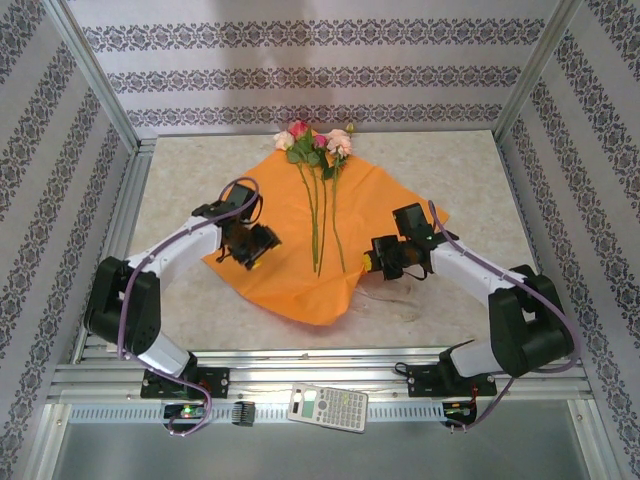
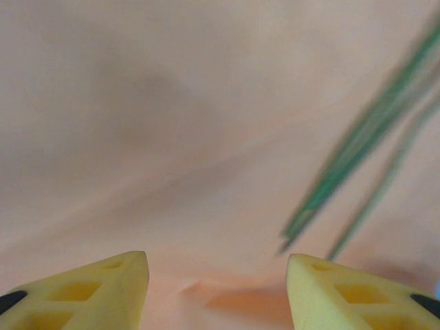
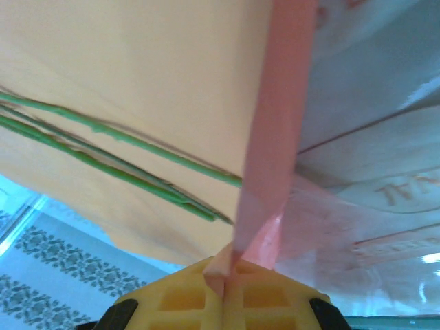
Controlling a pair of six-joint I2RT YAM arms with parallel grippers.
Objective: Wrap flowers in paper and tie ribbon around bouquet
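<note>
Right hand (image 3: pixel 221 273): clenched on orange paper (image 3: pixel 137 96) edge.
Left hand (image 2: pixel 217 275): released, rose stems (image 2: pixel 357 148) just ahead-right.
Risk: pulling could tear paper, scatter stems.

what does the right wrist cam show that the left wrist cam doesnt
Right wrist, not left: the right gripper shut on an edge of the paper, and a patterned wall beyond. Left wrist, not right: the left gripper open above flat paper, with the cut ends of the stems just ahead. Both: orange paper with green stems lying on it.
</note>
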